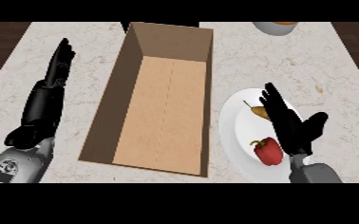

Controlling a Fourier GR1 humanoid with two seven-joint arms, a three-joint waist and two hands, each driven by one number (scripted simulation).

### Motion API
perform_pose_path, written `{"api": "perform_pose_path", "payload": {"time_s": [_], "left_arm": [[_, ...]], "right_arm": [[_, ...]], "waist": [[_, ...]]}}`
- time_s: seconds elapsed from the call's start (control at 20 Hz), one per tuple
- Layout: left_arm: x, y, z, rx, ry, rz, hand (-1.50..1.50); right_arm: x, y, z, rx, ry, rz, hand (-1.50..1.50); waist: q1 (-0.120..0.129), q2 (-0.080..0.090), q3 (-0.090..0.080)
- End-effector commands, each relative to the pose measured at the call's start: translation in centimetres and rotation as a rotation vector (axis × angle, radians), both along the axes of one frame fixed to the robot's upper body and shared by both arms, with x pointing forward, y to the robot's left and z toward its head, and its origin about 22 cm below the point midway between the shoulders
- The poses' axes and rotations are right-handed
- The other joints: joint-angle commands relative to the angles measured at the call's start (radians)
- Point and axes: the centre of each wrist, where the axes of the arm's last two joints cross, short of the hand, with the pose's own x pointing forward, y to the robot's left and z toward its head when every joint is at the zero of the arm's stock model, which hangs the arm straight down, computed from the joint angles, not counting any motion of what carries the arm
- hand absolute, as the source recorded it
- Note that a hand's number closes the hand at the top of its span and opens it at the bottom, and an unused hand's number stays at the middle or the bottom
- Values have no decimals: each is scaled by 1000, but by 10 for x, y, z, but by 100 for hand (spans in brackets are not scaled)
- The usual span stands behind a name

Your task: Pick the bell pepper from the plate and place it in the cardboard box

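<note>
A red bell pepper (268, 151) lies on the near part of a white plate (235, 123) at the right. Beside it on the plate is a small brownish pear-like fruit (259, 111), partly hidden. My right hand (288, 118) hovers over the plate with straight fingers pointing away, just right of the pepper and holding nothing. The open cardboard box (161, 104) stands in the middle, with nothing inside. My left hand (56, 73) rests open at the far left, fingers pointing up.
A grey bowl (276, 27) with something orange in it sits at the back right, cut by the view's top. The counter's dark edges show at the far left and right corners.
</note>
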Motion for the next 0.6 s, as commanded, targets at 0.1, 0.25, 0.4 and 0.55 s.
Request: {"api": "perform_pose_path", "payload": {"time_s": [0.1,0.25,0.4,0.55], "left_arm": [[-9,55,-24,73,182,178,0],[-20,82,-49,139,340,323,0],[-27,70,-66,111,424,279,0],[-19,86,-54,112,452,349,0]], "right_arm": [[9,-2,32,-51,-178,416,-150],[19,13,70,-84,-345,759,-150],[40,-12,143,-660,-644,807,-150],[14,-44,74,-376,-578,969,-150]], "waist": [[23,-7,13],[53,-5,15],[43,-33,6],[5,7,21]]}}
